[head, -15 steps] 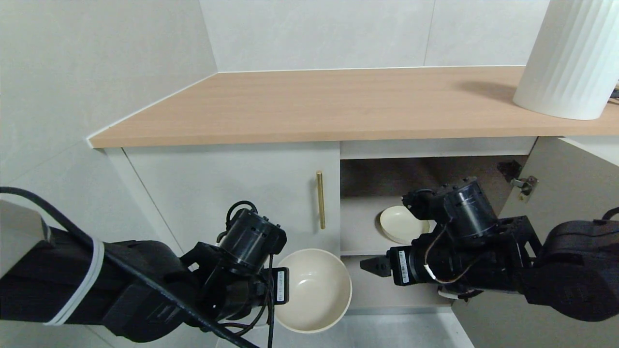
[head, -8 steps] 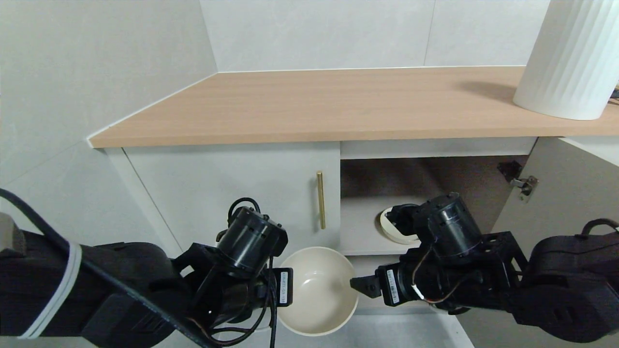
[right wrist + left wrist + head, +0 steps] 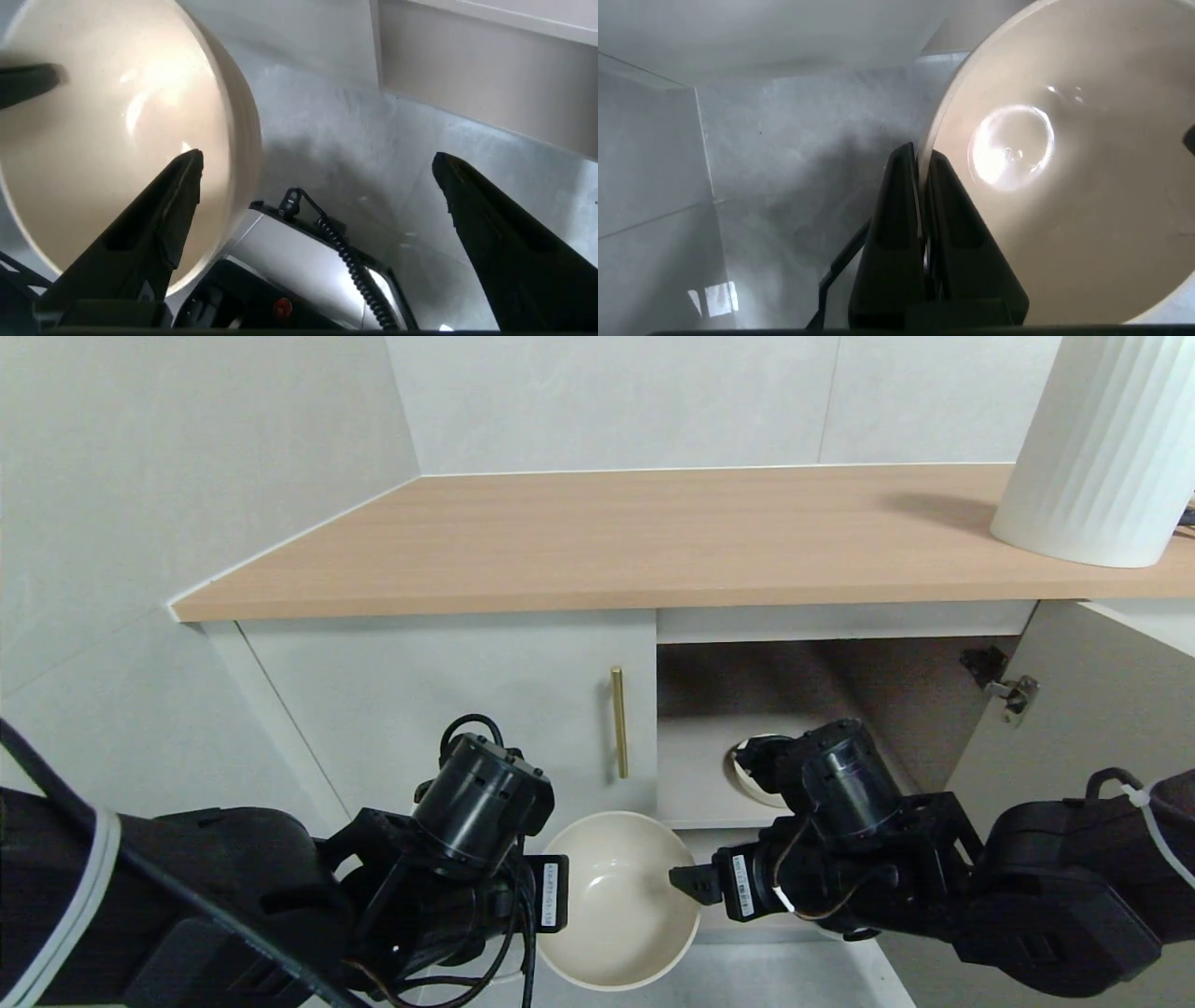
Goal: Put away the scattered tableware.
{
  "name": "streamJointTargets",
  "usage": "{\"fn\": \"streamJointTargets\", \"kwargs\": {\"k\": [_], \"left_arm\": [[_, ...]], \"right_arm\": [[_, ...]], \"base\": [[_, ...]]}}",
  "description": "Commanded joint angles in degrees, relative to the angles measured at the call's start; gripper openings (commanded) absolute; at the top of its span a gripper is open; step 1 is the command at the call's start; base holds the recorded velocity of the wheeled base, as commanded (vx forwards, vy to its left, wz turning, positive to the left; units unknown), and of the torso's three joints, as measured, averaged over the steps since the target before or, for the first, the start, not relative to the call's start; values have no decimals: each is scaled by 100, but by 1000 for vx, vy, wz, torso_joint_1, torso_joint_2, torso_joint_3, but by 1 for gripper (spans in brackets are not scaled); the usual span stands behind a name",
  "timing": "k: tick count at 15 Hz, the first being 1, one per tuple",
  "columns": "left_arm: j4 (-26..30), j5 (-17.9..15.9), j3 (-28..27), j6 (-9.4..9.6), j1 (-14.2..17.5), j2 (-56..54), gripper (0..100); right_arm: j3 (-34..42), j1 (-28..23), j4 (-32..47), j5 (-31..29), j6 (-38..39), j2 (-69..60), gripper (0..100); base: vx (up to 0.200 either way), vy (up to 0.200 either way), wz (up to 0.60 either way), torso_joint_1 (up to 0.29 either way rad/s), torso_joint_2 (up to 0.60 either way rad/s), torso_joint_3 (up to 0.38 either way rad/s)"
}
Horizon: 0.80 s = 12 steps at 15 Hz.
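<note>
Wooden countertop (image 3: 653, 537) over open cabinet (image 3: 747, 677); left fingers (image 3: 901, 215) clamp the bowl (image 3: 611, 905) rim, right fingers (image 3: 159, 224) spread wide.

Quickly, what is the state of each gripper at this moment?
Left gripper: closed on the rim of the bowl.
Right gripper: open, jaws wide apart, holding nothing.

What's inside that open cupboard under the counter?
A cream plate lies on the cupboard shelf, mostly covered by the right arm. Anything behind that arm, or on the level below, is hidden.
</note>
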Motion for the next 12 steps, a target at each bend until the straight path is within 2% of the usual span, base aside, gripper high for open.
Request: {"fn": "streamJointTargets", "kwargs": {"k": [1, 2, 3, 12], "left_arm": [[8, 1, 4, -1, -10, 5, 0], [8, 1, 13, 16, -10, 32, 0], [8, 10, 4, 16, -10, 32, 0], [8, 1, 4, 16, -10, 49, 0]], "right_arm": [[2, 8, -3, 3, 1, 54, 100], [2, 8, -3, 3, 1, 89, 100], [-7, 8, -3, 3, 1, 106, 0], [11, -1, -3, -6, -7, 97, 0]], "base": [[0, 0, 0, 0, 0, 0], [0, 0, 0, 0, 0, 0], [0, 0, 0, 0, 0, 0], [0, 0, 0, 0, 0, 0]]}}
